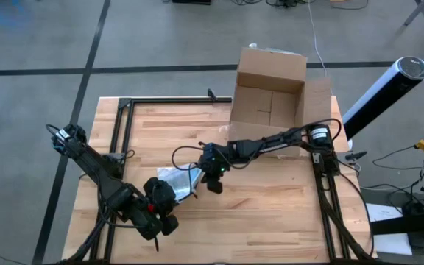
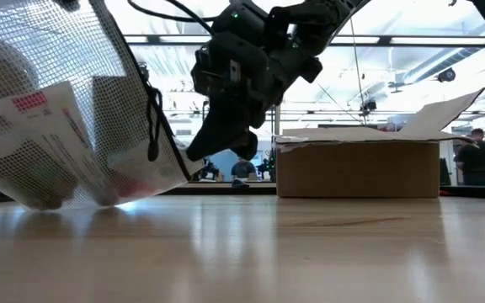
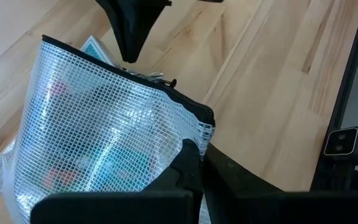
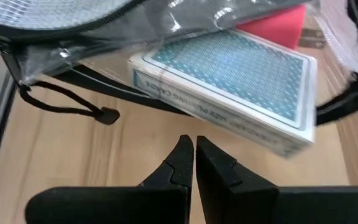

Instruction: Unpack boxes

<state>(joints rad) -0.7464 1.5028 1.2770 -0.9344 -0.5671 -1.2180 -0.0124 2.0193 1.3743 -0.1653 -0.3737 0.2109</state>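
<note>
The brown cardboard box (image 1: 269,94) stands open at the table's far right, flaps up; the low view shows it too (image 2: 356,167). A translucent mesh zip pouch (image 1: 179,179) is near the table's middle, with my left gripper (image 1: 175,194) shut on it. Its mouth gapes toward my right gripper (image 4: 194,152), and in it lie a blue-patterned card deck (image 4: 229,87) and a red thing (image 4: 278,25). My right gripper (image 1: 213,180) is shut just in front of that mouth, with nothing between its fingers. My left gripper pinches the pouch's corner by the black zip edge (image 3: 199,127) between its two fingers (image 3: 188,163). The fingers slant down from the table's near left. The pouch hangs tilted below the hold, and its lower end (image 2: 66,200) rests on the table.
The black zip-pull cord (image 4: 67,102) dangles above the wood from the pouch. Black frame rails (image 1: 120,125) run along the table's left, far and right sides. Bare wood (image 1: 263,213) lies near the front edge.
</note>
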